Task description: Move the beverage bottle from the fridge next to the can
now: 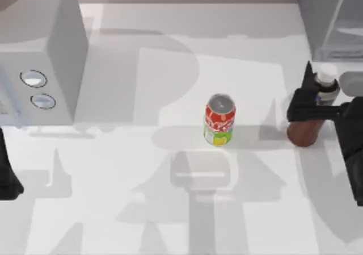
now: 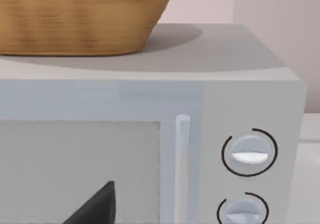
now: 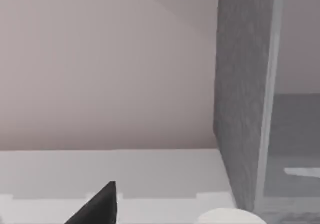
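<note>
My left arm [image 1: 8, 172] sits parked at the table's left edge; I cannot tell how its claw stands. At the right, my right gripper [image 1: 309, 104] reaches in level from the edge, open around the bottle [image 1: 306, 131], which stands upright on the white table [image 1: 170, 209], well right of the can [image 1: 219, 120]. Farther back, the fridge [image 1: 332, 19] fills the far right corner and a microwave [image 1: 39, 56] carrying a basket [image 2: 75, 19] the far left.

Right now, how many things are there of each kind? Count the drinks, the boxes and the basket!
Drinks: 2, the can and the beverage bottle, which the right gripper has let go of.
Big boxes: 2, the fridge and the white box with knobs.
Baskets: 1, the basket on the white box.
Total: 5
</note>
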Motion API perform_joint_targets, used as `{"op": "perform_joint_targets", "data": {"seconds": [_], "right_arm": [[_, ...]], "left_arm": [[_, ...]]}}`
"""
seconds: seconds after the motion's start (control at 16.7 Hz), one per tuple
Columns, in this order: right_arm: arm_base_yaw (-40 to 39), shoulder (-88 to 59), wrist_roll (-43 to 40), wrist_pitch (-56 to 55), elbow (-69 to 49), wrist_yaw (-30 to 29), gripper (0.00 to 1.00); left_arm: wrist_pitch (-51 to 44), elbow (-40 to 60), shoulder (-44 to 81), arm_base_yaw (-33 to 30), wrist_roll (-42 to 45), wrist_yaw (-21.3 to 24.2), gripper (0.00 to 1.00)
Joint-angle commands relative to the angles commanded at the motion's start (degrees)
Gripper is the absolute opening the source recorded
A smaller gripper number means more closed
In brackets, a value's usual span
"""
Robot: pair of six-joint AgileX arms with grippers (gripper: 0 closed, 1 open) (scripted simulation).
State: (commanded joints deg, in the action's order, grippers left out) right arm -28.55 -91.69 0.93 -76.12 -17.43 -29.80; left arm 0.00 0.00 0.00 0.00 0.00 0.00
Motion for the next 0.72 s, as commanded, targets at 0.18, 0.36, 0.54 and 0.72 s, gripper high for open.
{"op": "perform_joint_targets", "data": {"seconds": [0.18, 0.36, 0.54, 0.72], "right_arm": [[3.1, 12.1, 0.3, 10.6, 0.9, 3.5, 1.00], [7.3, 26.4, 0.6, 23.4, 2.8, 7.9, 1.00], [12.2, 42.1, 0.6, 36.9, 5.6, 12.8, 1.00], [17.4, 58.1, 0.4, 50.0, 9.1, 17.8, 1.00]], "left_arm": [[0.0, 0.0, 0.0, 0.0, 0.0, 0.0, 1.00], [0.0, 0.0, 0.0, 0.0, 0.0, 0.0, 1.00], [0.0, 0.0, 0.0, 0.0, 0.0, 0.0, 1.00], [0.0, 0.0, 0.0, 0.0, 0.0, 0.0, 1.00]]}}
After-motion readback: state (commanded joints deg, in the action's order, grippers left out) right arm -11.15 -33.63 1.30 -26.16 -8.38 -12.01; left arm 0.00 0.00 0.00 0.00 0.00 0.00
